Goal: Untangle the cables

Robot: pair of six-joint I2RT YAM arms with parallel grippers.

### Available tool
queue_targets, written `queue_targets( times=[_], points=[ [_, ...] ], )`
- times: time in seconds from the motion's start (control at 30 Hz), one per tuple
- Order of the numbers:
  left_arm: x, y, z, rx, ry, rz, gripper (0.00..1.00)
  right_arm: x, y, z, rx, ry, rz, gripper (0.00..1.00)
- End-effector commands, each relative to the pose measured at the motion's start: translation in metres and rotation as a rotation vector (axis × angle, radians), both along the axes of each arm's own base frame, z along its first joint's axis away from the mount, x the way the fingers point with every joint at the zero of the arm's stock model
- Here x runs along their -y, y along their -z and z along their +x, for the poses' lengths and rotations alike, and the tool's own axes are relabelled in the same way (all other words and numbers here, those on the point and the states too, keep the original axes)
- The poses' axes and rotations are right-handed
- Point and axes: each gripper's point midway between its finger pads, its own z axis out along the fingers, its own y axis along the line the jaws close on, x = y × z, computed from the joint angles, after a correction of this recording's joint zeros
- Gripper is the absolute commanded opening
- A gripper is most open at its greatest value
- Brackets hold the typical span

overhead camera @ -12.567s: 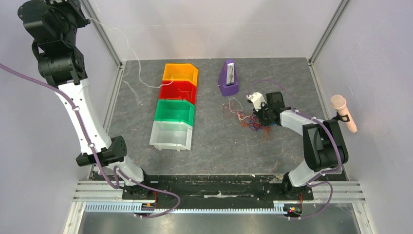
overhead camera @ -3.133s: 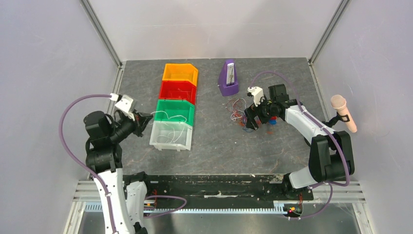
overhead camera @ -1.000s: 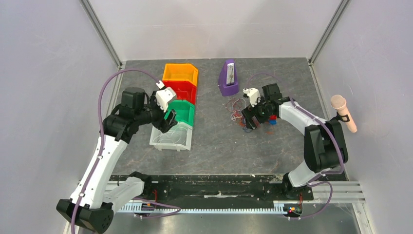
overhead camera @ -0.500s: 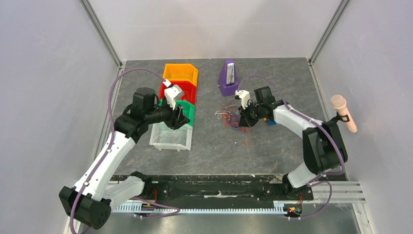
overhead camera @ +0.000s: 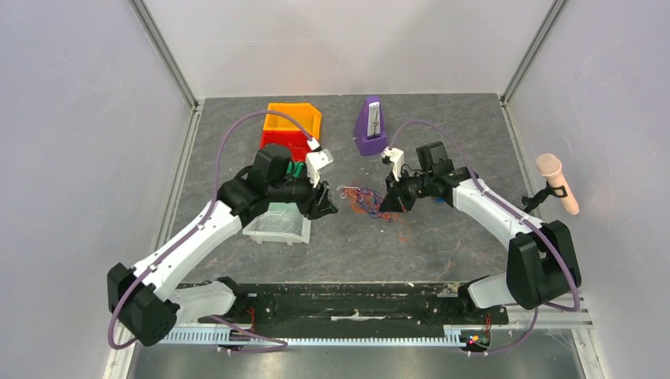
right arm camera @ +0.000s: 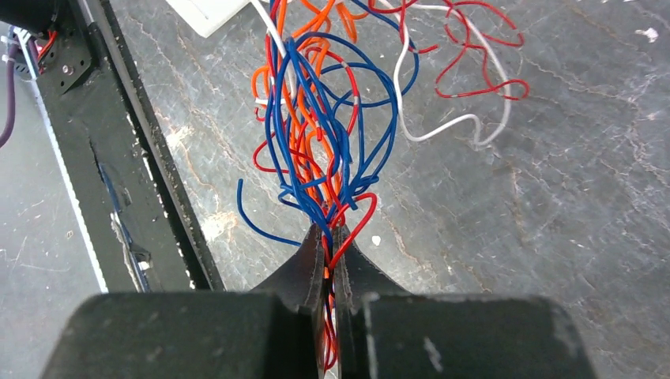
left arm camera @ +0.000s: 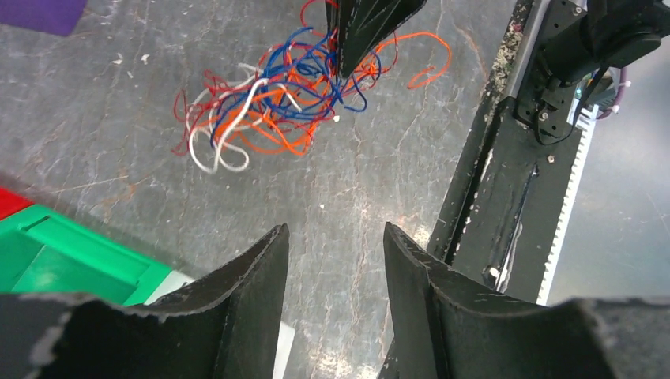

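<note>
We pinch the cables with our right gripper.
From above, they lie between both grippers, our left gripper at their 9 o'clock. Left wrist: its jaws gape, cables at 12 o'clock. Right wrist: jaws clamp red, orange, blue strands.
</note>
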Motion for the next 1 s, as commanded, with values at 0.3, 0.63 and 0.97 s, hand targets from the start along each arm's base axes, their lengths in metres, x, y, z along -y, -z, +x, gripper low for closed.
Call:
queue_targets(
  times=[0.3, 0.63, 0.97],
  points=[
    [0.033, -0.02, 0.042, -0.071, -0.048, 0.025, 0.57, 0.017, 0.027, -0.038, -0.039, -0.03, -0.054, 0.0],
    [-0.011, -0.075, 0.027, 0.171, -0.069, -0.146, 0.69, -0.001, -0.03, -0.03, 0.05, -0.076, 0.071, 0.0],
    [-0.059, -0.037, -0.036, 0.302, 0.061, -0.139, 0.71, -0.012, -0.073, -0.053, 0.035, -0.17, 0.205, 0.0]
  ],
)
